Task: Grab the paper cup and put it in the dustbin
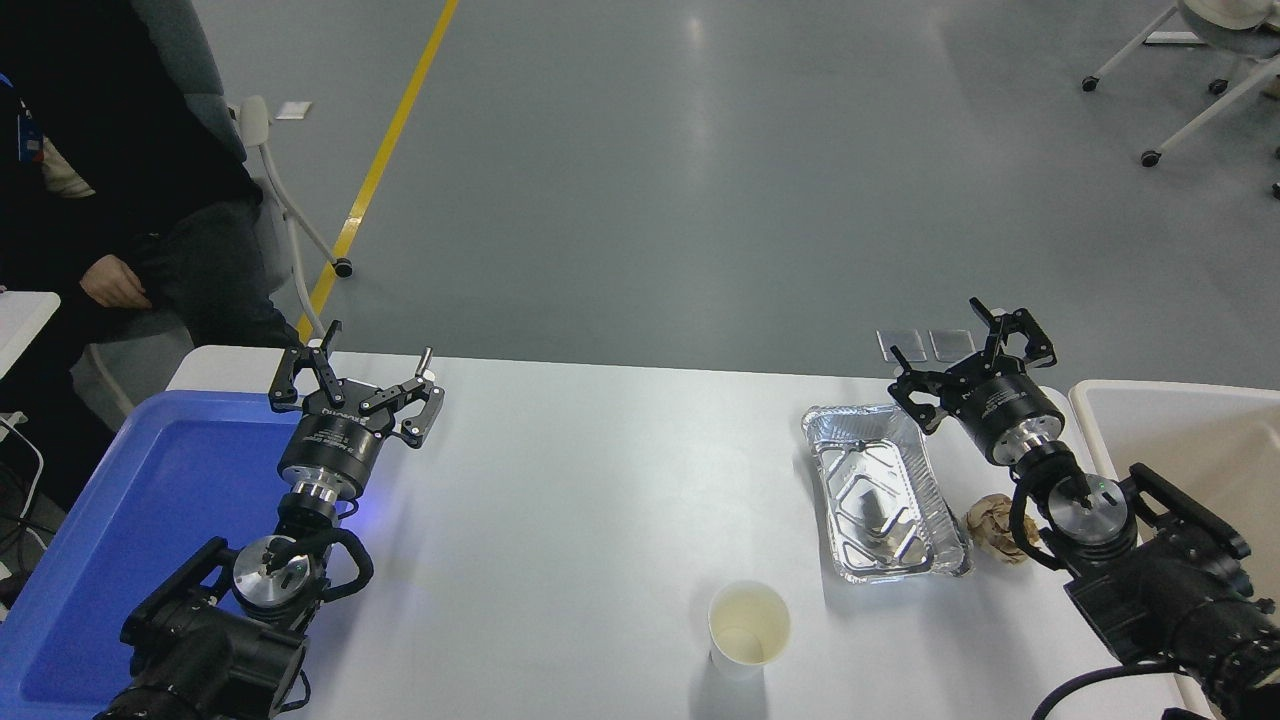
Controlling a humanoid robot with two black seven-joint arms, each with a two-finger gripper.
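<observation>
The paper cup [749,625] stands upright near the table's front edge, right of the middle, white with a pale cream inside. The dustbin [1090,402] is the beige bin with a white rim at the right edge, partly cut off. My right gripper [968,358] is open and empty, raised above the table's far right, between the foil tray and the dustbin, well beyond the cup. My left gripper [358,370] is open and empty, parked at the left over the edge of the blue bin.
A silver foil tray [880,492] lies right of the cup. A crumpled brownish paper ball [997,527] lies between the tray and my right arm. A large blue bin [150,520] fills the left side. A person [110,200] sits at the far left.
</observation>
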